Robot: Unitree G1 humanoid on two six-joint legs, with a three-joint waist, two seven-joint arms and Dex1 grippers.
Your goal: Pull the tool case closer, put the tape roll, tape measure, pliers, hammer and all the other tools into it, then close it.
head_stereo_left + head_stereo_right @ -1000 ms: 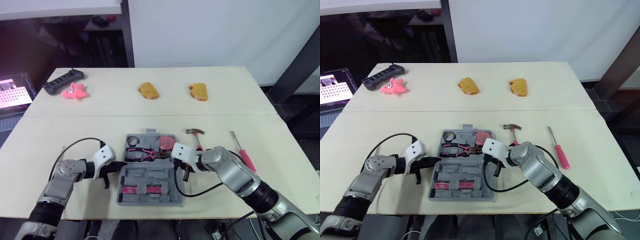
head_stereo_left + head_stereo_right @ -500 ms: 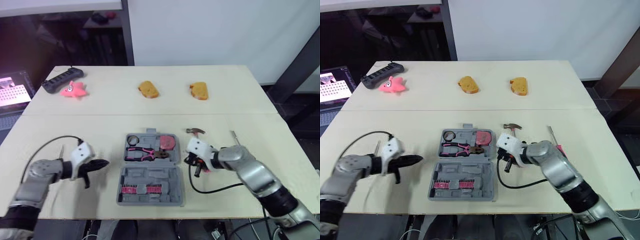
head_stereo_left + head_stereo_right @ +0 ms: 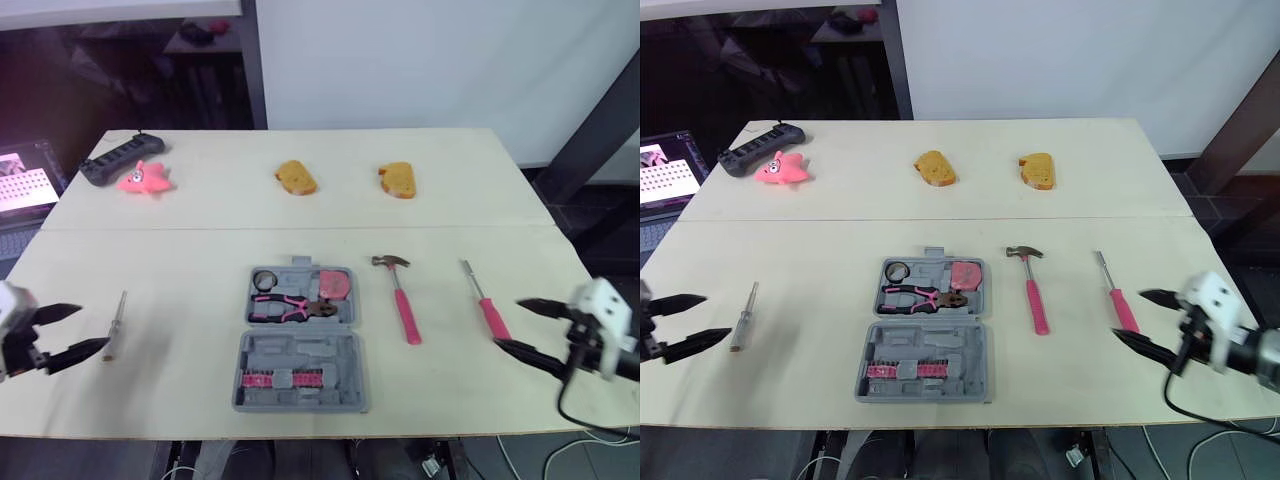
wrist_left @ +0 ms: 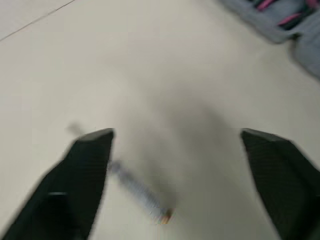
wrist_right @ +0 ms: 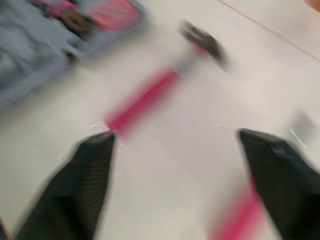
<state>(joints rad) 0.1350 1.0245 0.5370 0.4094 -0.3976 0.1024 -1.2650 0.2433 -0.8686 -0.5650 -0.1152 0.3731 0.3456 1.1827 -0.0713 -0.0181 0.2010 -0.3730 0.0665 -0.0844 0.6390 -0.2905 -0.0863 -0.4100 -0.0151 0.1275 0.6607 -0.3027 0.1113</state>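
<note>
Grey moulded-plastic tool case (image 3: 300, 345) lies open at the near edge of the pale wooden table (image 3: 200, 205); pink-handled hammer (image 3: 401, 299) just beside it. Your left gripper (image 3: 90, 327) and right gripper (image 3: 510, 322) gape empty at opposite side edges.

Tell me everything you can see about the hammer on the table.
The hammer is small, with a dark, metal-looking claw head and a slim shaft ending in a pink grip. It lies flat on the pale table, outside the open grey tool case, to the case's right, between it and the pink-handled screwdriver, apart from both. Its head points away from the robot and its grip toward it, slightly slanted. Only the table touches it.
</note>
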